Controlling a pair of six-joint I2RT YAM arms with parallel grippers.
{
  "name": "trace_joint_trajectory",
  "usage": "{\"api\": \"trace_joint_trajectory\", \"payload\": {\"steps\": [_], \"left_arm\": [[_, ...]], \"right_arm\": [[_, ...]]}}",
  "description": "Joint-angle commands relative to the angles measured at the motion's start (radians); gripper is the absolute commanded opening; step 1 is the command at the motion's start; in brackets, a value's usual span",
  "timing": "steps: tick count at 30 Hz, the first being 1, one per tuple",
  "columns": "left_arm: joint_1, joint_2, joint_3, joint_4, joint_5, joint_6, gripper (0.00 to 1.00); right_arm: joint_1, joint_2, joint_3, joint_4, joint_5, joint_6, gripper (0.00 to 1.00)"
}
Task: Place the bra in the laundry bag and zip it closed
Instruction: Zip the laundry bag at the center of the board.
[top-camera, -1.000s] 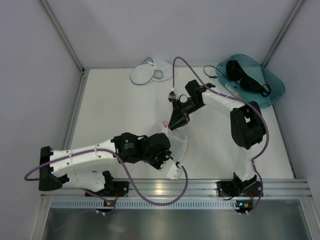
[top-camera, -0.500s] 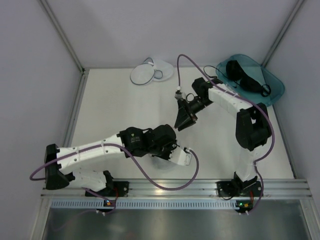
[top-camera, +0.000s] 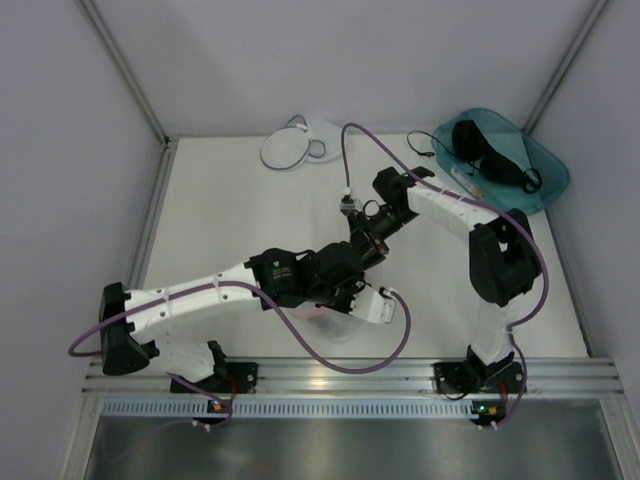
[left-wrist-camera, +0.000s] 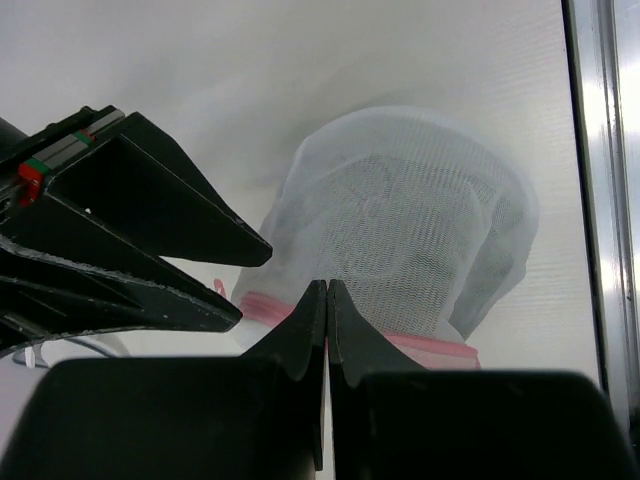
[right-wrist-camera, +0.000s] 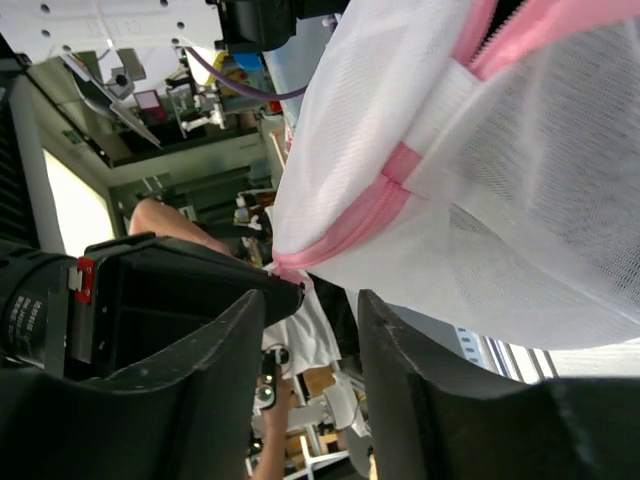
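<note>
Fingers on the left arm (left-wrist-camera: 303, 332) are pressed shut at the pink rim of a mesh bag (left-wrist-camera: 420, 230); fingers on the right arm (right-wrist-camera: 190, 400) are parted beside it. The bra (top-camera: 487, 152) is stretched far-left to near-right in the teal bin (top-camera: 545, 175), apart from the laundry bag (top-camera: 285, 152).

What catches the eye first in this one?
Near the table's front centre, the left gripper pinches the pink rim of a white mesh bag, the open right gripper close beside. The black bra lies in the teal bin far right, the grey-rimmed laundry bag at the far edge.
</note>
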Motion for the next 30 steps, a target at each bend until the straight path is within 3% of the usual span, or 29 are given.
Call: {"api": "trace_joint_trajectory", "payload": {"steps": [1, 7, 14, 18, 19, 20, 23, 24, 28, 30], "left_arm": [[0.003, -0.002, 0.046, 0.046, 0.020, -0.007, 0.00], [0.003, 0.003, 0.043, 0.046, 0.058, -0.043, 0.00], [0.001, -0.026, 0.014, 0.044, 0.110, -0.073, 0.00], [0.001, -0.043, -0.005, 0.046, 0.106, -0.076, 0.00], [0.001, -0.045, -0.003, 0.046, 0.101, -0.078, 0.00], [0.001, -0.042, 0.001, 0.044, 0.095, -0.080, 0.00], [0.001, -0.042, 0.003, 0.046, 0.090, -0.060, 0.00], [0.001, -0.037, 0.005, 0.044, 0.087, -0.054, 0.00], [0.002, -0.007, 0.031, 0.046, 0.052, -0.035, 0.00], [0.003, -0.003, 0.034, 0.049, 0.052, -0.026, 0.00]], "right_arm": [[0.008, 0.029, 0.038, 0.005, -0.034, -0.022, 0.42], [0.010, 0.062, 0.074, -0.027, -0.046, -0.063, 0.26], [0.008, 0.086, 0.101, -0.047, -0.034, -0.086, 0.00], [0.004, 0.098, 0.127, -0.061, -0.033, -0.092, 0.00], [0.004, 0.101, 0.136, -0.073, -0.037, -0.109, 0.04], [0.004, 0.094, 0.136, -0.074, -0.043, -0.112, 0.28], [0.005, 0.075, 0.120, -0.054, -0.039, -0.089, 0.59], [0.007, 0.074, 0.107, -0.056, -0.040, -0.089, 0.65], [0.042, 0.071, 0.081, -0.054, -0.031, -0.101, 0.68], [0.050, 0.075, 0.078, -0.048, -0.026, -0.101, 0.62]]}}
